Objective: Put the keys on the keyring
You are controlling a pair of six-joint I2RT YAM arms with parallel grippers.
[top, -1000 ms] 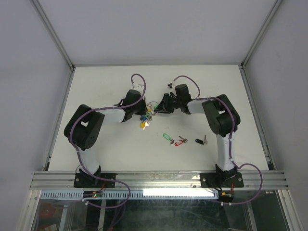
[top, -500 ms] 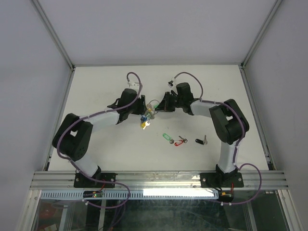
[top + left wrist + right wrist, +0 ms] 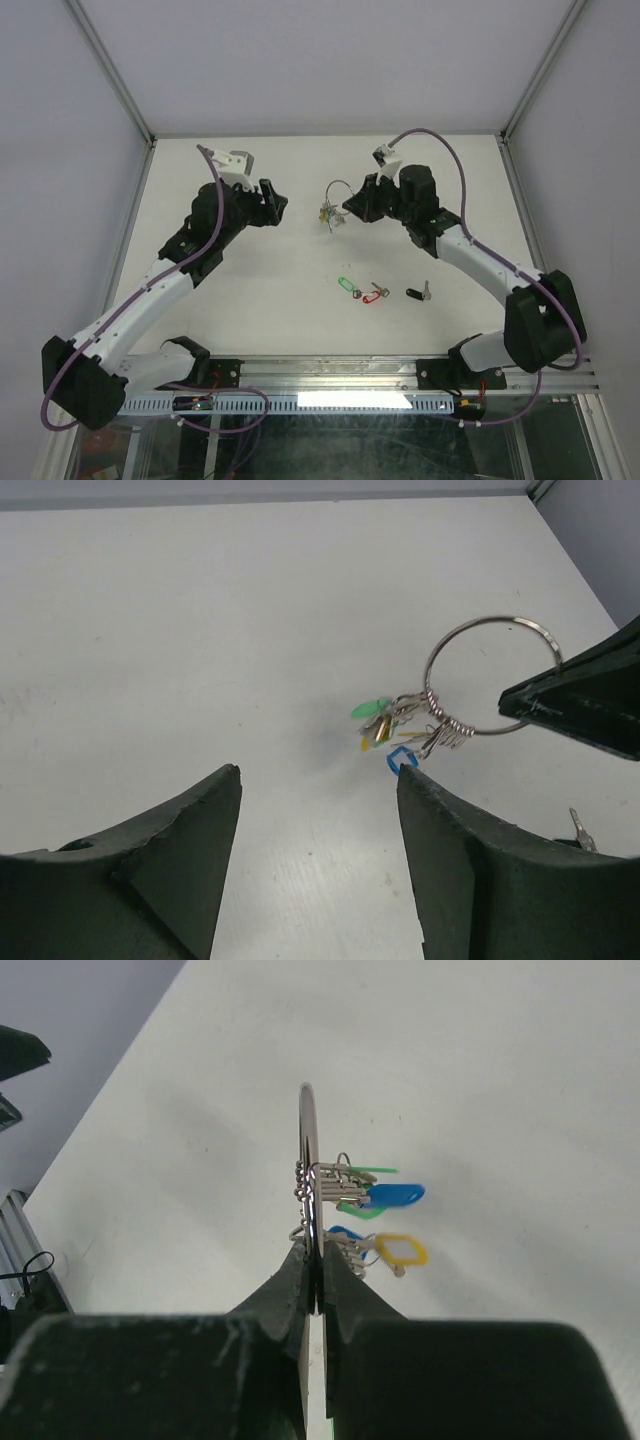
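Note:
My right gripper is shut on the thin silver keyring and holds it above the table, with its bunch of small keys and coloured tags hanging down. In the right wrist view the keyring stands edge-on, pinched at the gripper. My left gripper is open and empty, apart to the left of the ring. Its wrist view shows the keyring ahead on the right of the gripper. Three loose keys lie nearer the arms: green-tagged, red-tagged, black-tagged.
Grey walls with aluminium posts enclose the white table at the back and both sides. An aluminium rail carrying the arm bases runs along the near edge. Purple cables loop over both arms.
My left gripper has opened, let go of the keyring and pulled back to the left. My right gripper has shut on the ring and carried it up and slightly back.

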